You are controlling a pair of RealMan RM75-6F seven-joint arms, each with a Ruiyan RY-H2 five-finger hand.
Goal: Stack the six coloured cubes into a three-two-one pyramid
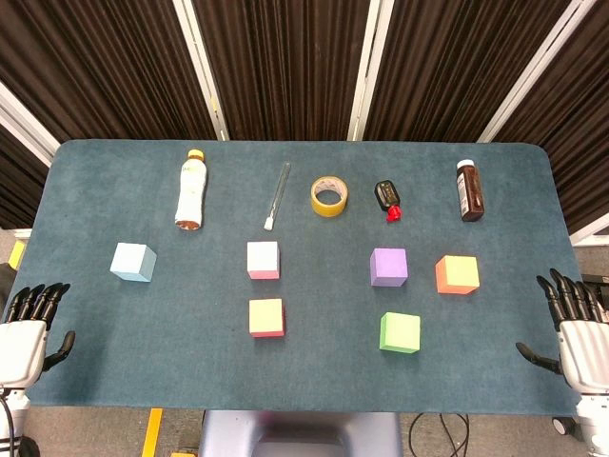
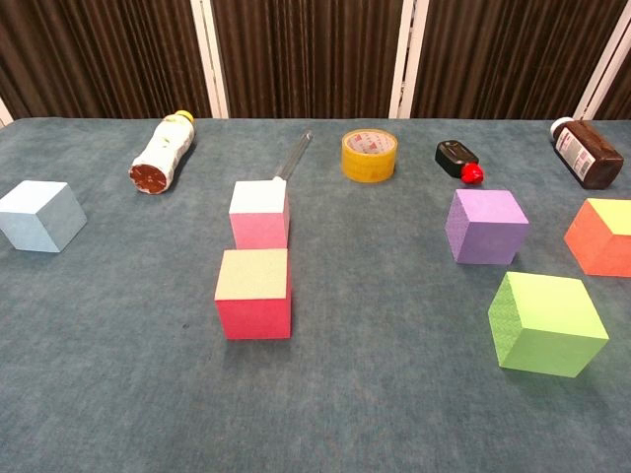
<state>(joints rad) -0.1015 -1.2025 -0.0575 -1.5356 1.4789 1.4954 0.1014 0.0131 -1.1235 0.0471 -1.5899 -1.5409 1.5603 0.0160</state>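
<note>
Both hands empty, fingers apart: left hand [image 1: 27, 328], right hand [image 1: 576, 328] at table edges. Six cubes lie scattered between them, unstacked; blue cube [image 1: 132, 262] nearest left, orange cube [image 1: 458, 274] nearest right. Risk: a wide reach nudges neighbouring cubes

No legible text is being shown.
Printing is being glimpsed on the tape roll [image 2: 369, 155] and the brown bottle [image 2: 586, 153] right of it, but nothing can be read.
</note>
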